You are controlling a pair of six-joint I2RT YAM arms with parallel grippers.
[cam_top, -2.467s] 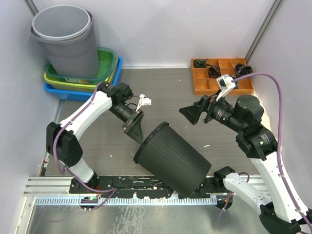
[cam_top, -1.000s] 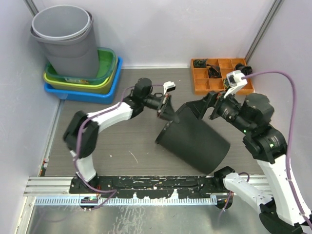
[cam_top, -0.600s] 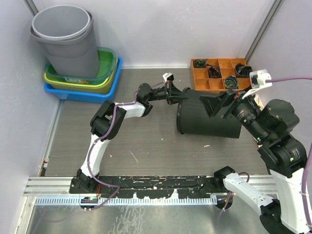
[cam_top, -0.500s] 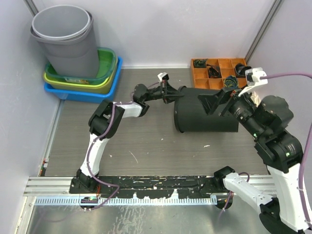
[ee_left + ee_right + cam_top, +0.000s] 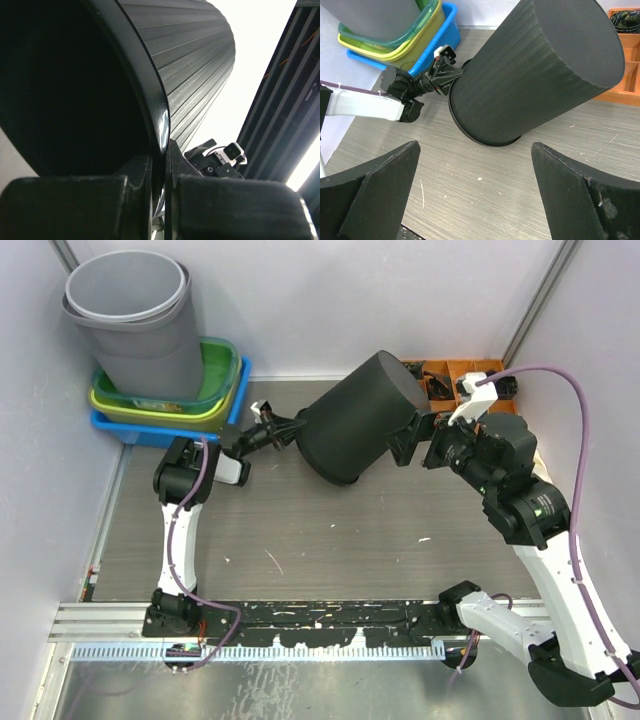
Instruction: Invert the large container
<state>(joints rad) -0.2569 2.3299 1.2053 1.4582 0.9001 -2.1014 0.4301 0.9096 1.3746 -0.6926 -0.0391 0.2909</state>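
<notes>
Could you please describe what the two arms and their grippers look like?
The left arm and right arm share white link shells and black joint housings, and a purple cable runs along each. The left gripper has blocky matte-black fingers; the right gripper has broad black wedges. A small white mount tops the right wrist.

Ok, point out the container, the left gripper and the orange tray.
container (image 5: 358, 418): top view, on its ribbed side wall.
left gripper (image 5: 296, 431): top view, between the fingertips at the container's rim.
orange tray (image 5: 630, 98): right wrist view, on its near wall.
</notes>
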